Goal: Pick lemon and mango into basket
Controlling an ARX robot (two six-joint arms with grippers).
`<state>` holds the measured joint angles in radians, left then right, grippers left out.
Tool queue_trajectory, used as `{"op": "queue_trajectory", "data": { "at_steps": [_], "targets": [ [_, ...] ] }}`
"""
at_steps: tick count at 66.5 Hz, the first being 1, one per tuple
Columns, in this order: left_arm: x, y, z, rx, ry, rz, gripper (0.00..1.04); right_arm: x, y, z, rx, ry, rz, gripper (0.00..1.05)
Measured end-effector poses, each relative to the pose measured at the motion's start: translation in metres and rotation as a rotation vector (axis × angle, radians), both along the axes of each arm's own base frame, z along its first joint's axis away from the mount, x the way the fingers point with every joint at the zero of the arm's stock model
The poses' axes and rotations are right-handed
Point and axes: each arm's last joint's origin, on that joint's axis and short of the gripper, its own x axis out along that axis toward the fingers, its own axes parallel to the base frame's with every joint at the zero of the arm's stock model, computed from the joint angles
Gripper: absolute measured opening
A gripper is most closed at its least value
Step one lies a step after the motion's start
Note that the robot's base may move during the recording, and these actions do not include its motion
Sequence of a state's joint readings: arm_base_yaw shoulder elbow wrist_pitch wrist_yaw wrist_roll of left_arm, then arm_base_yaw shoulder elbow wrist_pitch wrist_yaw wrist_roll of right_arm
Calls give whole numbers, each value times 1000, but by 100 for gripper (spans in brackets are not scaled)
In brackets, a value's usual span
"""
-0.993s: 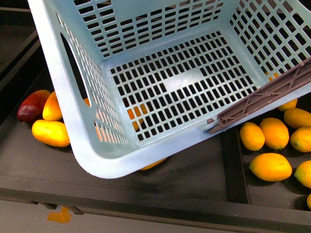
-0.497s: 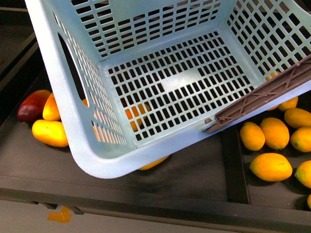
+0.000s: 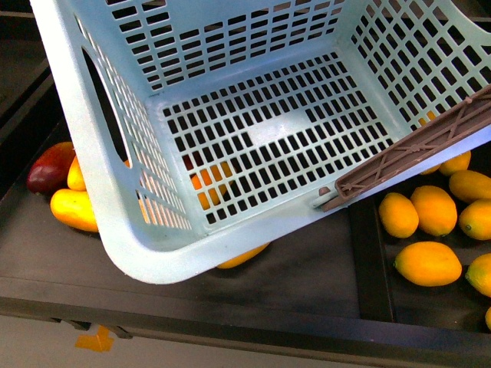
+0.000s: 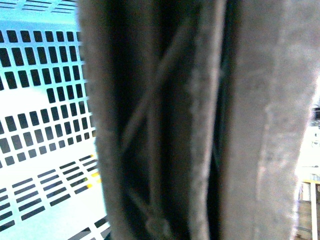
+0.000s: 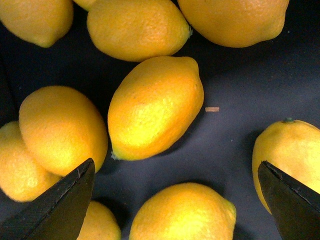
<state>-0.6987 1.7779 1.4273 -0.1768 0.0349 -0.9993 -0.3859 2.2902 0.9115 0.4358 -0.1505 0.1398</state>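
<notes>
The turquoise basket hangs tilted over the dark shelf and fills most of the front view; nothing lies in it. Its brown handle crosses the right side. That handle fills the left wrist view, with my left gripper shut on it and its fingers not discernible. Orange-yellow mangoes lie at the left, one peeking from under the basket. Lemons lie at the right. My right gripper hangs open just above the lemons, one lemon between its fingertips and another lemon beyond.
A dark red mango sits at the far left beside the yellow ones. A raised black divider separates the mango bay from the lemon bay. The shelf's front edge runs below, with an orange scrap under it.
The basket has shifted slightly left in the front view, covering more of the mangoes at the left. The fruit has not moved.
</notes>
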Motion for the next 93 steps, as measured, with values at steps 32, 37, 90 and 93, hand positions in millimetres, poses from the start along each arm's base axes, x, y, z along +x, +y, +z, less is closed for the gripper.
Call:
{"op": "queue_trajectory", "data": {
  "at_steps": [32, 37, 90, 93],
  "targets": [
    [0, 0, 0, 0, 0, -1, 14, 64, 8, -34, 129, 41, -165, 96],
    [0, 0, 0, 0, 0, -1, 14, 72, 9, -35, 142, 46, -175, 96],
    [0, 0, 0, 0, 0, 0, 14, 78, 2, -55, 172, 152, -240, 93],
    [0, 0, 0, 0, 0, 0, 14, 78, 2, -55, 168, 157, -239, 86]
  ]
}}
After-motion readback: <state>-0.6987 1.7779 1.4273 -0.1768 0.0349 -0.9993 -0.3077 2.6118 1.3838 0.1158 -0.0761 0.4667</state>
